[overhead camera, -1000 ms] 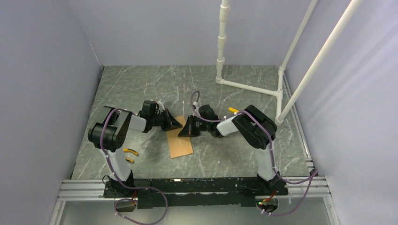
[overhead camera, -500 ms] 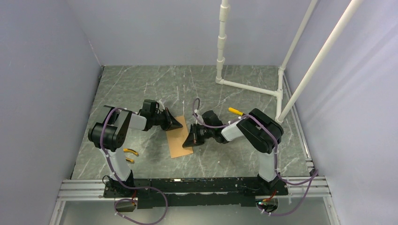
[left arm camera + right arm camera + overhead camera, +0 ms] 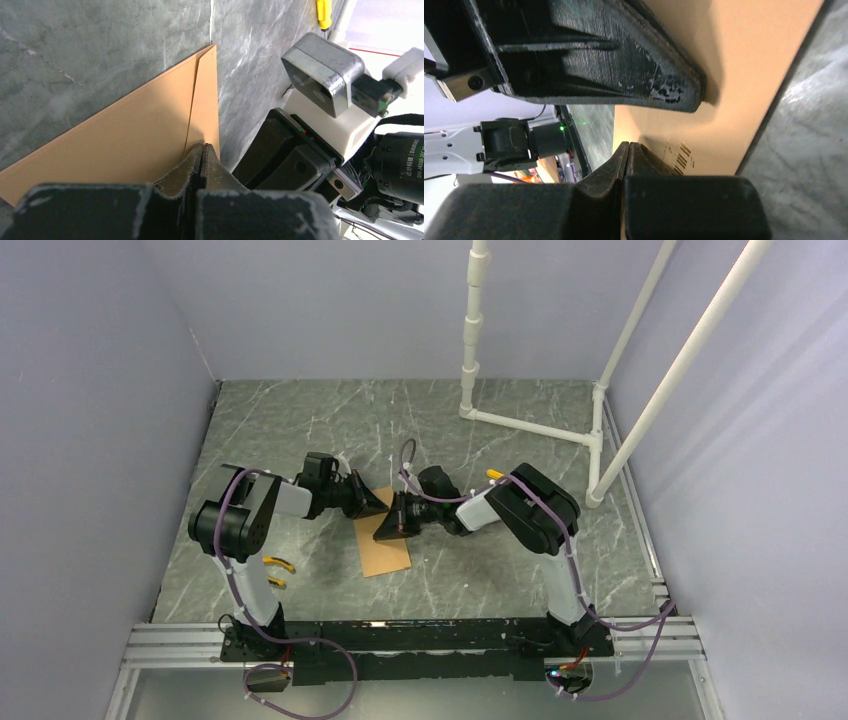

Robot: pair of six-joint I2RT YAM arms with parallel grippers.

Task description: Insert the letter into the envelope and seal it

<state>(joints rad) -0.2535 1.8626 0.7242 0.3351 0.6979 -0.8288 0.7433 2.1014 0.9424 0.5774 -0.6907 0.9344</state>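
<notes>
You were working on a grey marbled table (image 3: 300, 420) boxed in by plain lavender walls (image 3: 100, 390). The envelope (image 3: 388, 550) lay flat on it, out from the arm bases, and both arms reached in over it. The right gripper (image 3: 382, 534) bore on the envelope's middle, its fingers pressed together with no gap. The left gripper (image 3: 382, 505) sat at the envelope's far end, likewise closed tip to tip against the paper's edge. Whether either one pinched a layer, you could not tell. The letter could not be picked out as a separate sheet in any view, so it may have been inside already. The main risk, as I judged it, was two closed tips loading one thin sheet: if either dragged sideways, the envelope could skid or buckle and the flap could crease askew instead of sealing. The grippers also stood just beside each other above the envelope, so a small swing could knock them together. A printed barcode (image 3: 681, 154) showed on the envelope beside the right tips. Beyond the envelope, well apart to the far right, stood a white pipe frame (image 3: 530, 427), obstructing nothing.
</notes>
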